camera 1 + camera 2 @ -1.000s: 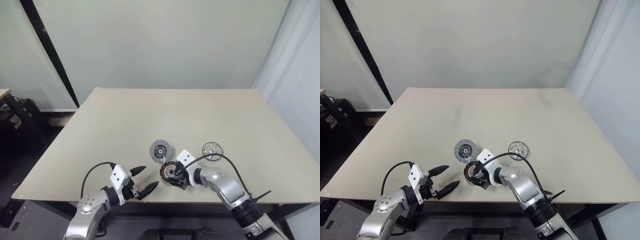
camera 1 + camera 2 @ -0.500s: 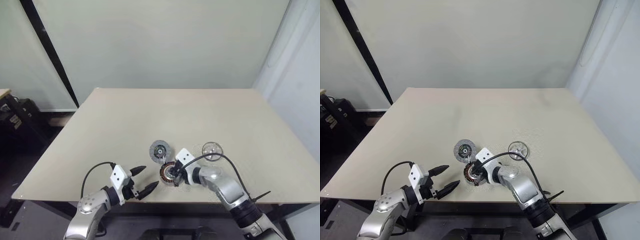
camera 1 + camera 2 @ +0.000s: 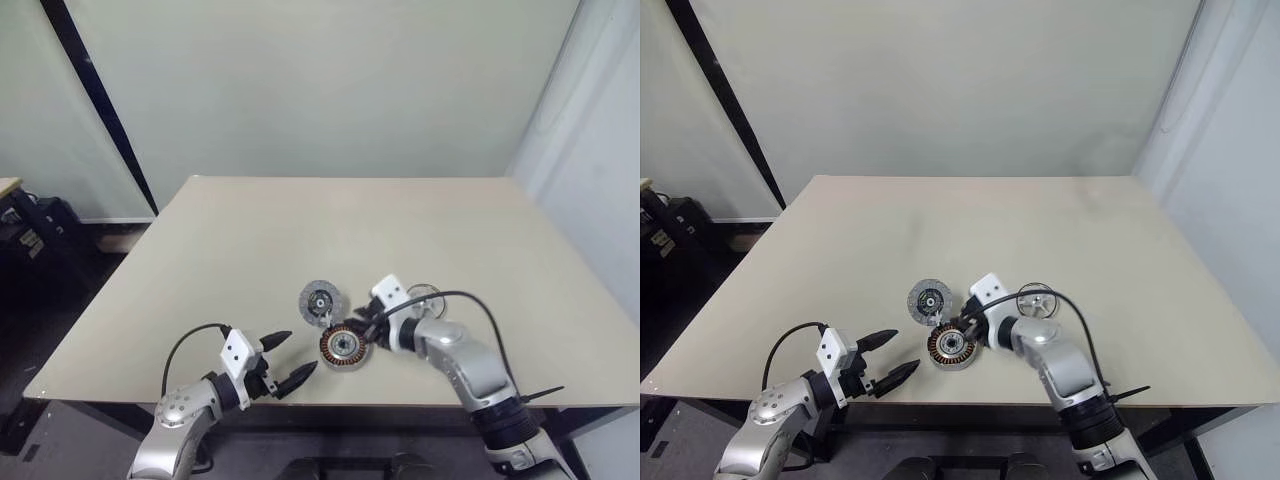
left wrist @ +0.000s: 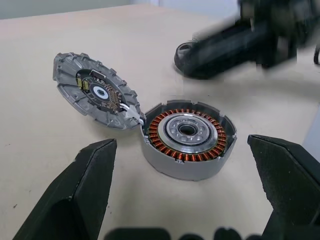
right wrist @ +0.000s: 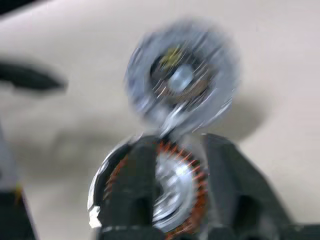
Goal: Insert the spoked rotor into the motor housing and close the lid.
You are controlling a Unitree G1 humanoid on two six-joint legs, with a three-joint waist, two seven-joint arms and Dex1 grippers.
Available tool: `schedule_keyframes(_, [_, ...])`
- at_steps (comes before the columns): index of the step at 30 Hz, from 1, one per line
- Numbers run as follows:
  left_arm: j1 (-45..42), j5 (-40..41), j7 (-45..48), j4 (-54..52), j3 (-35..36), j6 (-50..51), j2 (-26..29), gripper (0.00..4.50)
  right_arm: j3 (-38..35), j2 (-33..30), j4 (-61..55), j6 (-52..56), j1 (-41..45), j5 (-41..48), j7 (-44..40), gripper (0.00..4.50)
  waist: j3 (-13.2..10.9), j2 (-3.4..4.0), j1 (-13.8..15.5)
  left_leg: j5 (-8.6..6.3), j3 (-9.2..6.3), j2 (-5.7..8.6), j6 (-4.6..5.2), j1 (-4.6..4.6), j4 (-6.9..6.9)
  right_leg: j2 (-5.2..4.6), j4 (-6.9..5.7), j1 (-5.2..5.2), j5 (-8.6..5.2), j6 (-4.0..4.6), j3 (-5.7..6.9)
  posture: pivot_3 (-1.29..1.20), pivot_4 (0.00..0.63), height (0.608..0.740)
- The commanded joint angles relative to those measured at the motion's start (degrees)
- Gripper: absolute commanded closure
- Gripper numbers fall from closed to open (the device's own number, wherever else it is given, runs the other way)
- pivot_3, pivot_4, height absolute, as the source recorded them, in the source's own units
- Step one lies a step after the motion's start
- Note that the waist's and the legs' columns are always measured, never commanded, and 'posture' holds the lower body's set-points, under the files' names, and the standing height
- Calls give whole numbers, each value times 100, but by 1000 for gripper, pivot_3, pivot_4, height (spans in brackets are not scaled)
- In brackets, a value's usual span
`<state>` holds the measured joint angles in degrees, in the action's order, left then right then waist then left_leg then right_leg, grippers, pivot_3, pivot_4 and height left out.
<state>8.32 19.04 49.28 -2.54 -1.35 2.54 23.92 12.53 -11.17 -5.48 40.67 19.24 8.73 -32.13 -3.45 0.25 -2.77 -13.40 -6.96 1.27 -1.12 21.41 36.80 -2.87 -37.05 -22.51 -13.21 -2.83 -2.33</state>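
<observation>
Round motor housing [image 4: 187, 137] with copper-orange windings around a silver centre, sitting open-side up near the front edge of the pale beige bench [image 3: 250, 230]. Flat grey lid [image 4: 95, 91] with dark inner face tilted up beside it, touching or joined at the housing's rim by short white wires with a connector. Thin silver spoked rotor [image 3: 425, 296] lying flat on the bench, off to the right of the housing and partly behind the right arm.

Left gripper [image 3: 283, 362] hovering just short of the housing, black fingers [image 4: 75, 197] spread wide, nothing between them. Right gripper [image 3: 965, 327] poised just above the housing's far right edge, fingers apart by a moderate gap, apparently empty, though too blurred in its own wrist view to be sure.

Rotor not yet inserted, lid not yet closed. Risks from here: knocking the propped lid shut over an empty housing; sweeping the light rotor away with the right forearm or cable; pinching the thin spokes askew and jamming the rotor against the windings.
</observation>
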Motion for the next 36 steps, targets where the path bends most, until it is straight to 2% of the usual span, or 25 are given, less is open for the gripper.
schedule_keyframes(1, [-145,99,39,-298,-20,-84,-37,0,-831,-232,-213,68,108,162,337,1518,0,0,1,0,1,1,0,0,0,-1,1,0,-1,2,-1,0,0,740])
schedule_keyframes(5, [-220,98,57,-309,-64,-71,-60,0,-1473,-365,14,39,117,231,705,105,0,0,-4,0,3,4,0,5,0,-3,3,-2,-1,2,-3,0,0,740])
schedule_keyframes(6, [-233,100,64,-308,-71,-69,-60,0,-1635,-361,114,-1,130,217,842,43,1,1,-8,0,3,2,0,4,-2,-2,2,-3,-1,1,-2,0,0,740])
schedule_keyframes(11, [-278,94,98,-301,-76,-53,-63,0,-2427,-194,779,89,280,342,1552,43,1,5,-6,1,6,1,2,2,-11,1,1,-5,0,2,-5,0,0,740])
schedule_keyframes(21, [-292,83,135,-365,-64,-20,-35,0,-3010,103,2442,76,701,977,1531,43,2,14,-10,5,10,2,9,-3,-9,2,0,1,1,3,-11,0,0,740])
schedule_keyframes(34, [-258,60,123,-433,-65,0,-23,0,-3378,376,2723,260,809,1668,1704,43,5,25,-9,5,8,3,10,-3,-10,3,0,1,4,-2,-13,0,0,740])
schedule_keyframes(36, [-276,51,131,-406,-84,-7,-35,0,-3402,371,2721,255,802,1689,1753,653,5,27,-10,5,8,4,10,-2,-10,3,0,1,5,-4,-14,0,0,740])
